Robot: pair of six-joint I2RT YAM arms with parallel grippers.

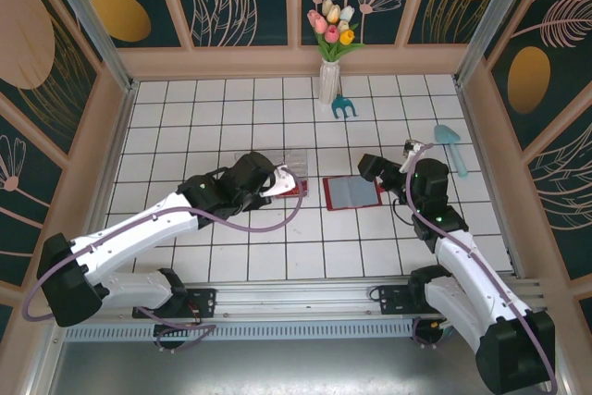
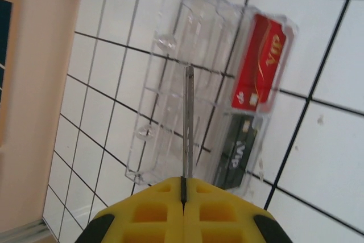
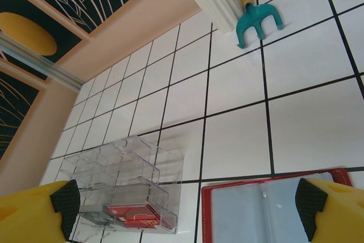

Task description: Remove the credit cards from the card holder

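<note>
The red credit card (image 2: pixel 259 64) and the dark grey credit card (image 2: pixel 236 155) lie in the clear plastic box (image 2: pixel 170 83), left of the flat red card holder (image 1: pixel 351 192). A thin card (image 2: pixel 188 118) hangs above the box.

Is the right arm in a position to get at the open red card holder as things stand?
Probably yes. The right pincer is open and hangs well above the card holder, with nothing lying between them.

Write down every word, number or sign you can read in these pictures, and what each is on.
"VIP": red card in the clear box.
"VIP": dark card, same box.
Small print on both: too blurred to read.
Thin card, edge-on in left hand: nothing readable.
</note>
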